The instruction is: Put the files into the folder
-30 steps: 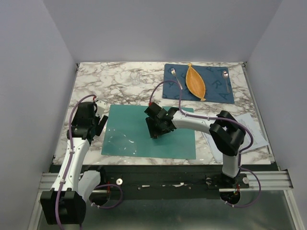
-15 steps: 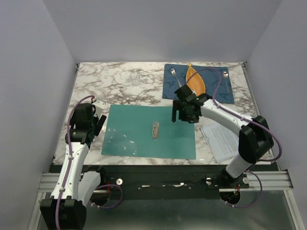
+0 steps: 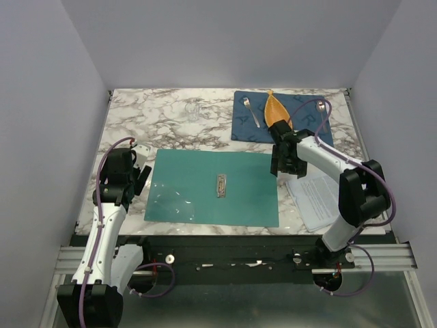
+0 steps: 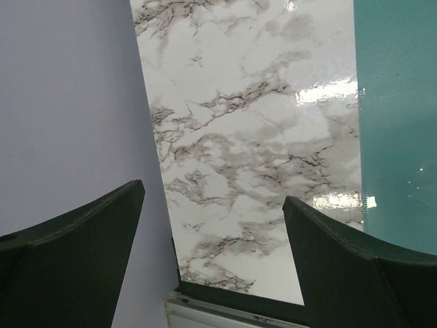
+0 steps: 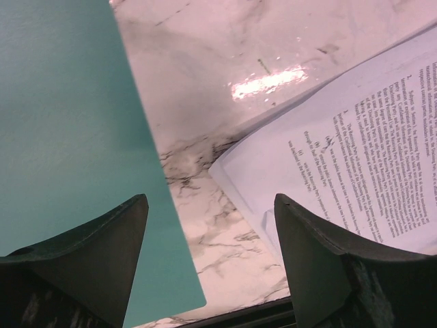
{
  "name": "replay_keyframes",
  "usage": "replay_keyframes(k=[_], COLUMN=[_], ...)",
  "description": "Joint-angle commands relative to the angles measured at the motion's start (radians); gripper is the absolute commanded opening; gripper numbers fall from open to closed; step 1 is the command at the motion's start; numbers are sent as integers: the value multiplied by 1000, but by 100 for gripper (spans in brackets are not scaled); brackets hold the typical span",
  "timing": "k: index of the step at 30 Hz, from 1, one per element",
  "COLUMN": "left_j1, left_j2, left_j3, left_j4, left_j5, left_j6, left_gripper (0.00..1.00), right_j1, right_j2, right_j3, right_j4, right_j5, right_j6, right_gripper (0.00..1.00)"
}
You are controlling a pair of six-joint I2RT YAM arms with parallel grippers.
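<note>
The teal folder (image 3: pixel 198 198) lies flat in the middle of the table, with a small metal clip (image 3: pixel 221 185) on it. The files (image 3: pixel 322 199), white printed sheets, lie on the marble to its right. My right gripper (image 3: pixel 283 168) hovers open over the gap between folder and files. In the right wrist view the folder (image 5: pixel 68 137) is on the left and the files (image 5: pixel 355 164) on the right, with bare marble between the right gripper's (image 5: pixel 210 201) fingers. My left gripper (image 3: pixel 138 183) stands open beside the folder's left edge (image 4: pixel 399 102), holding nothing (image 4: pixel 213 195).
A dark blue placemat (image 3: pixel 307 128) at the back right carries an orange leaf-shaped dish (image 3: pixel 278 116) and a fork and a spoon. A clear glass (image 3: pixel 194 111) stands at the back centre. The wall (image 4: pixel 68 102) borders the table's left edge. The files reach toward the table's right edge.
My right arm has swung from the folder's middle to its right edge, uncovering the metal clip. Its jaws have widened. The left arm has hardly moved.
</note>
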Motion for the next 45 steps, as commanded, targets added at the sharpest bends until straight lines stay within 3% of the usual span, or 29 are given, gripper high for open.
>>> replay_keyframes(k=[1, 38, 45], left_j1=[2, 2, 1], left_j2=[-16, 4, 4], left_j3=[18, 28, 33], left_j4=[-15, -1, -1], left_j5=[-12, -18, -28], left_j6=[5, -8, -6], left_gripper=[99, 99, 99], right_j1=[-24, -89, -89], right_j2=[46, 78, 55], right_j3=[-24, -145, -150], right_j4=[7, 127, 127], right_j5=[37, -44, -61], right_j6=[-31, -47, -44], right_gripper=[82, 47, 19])
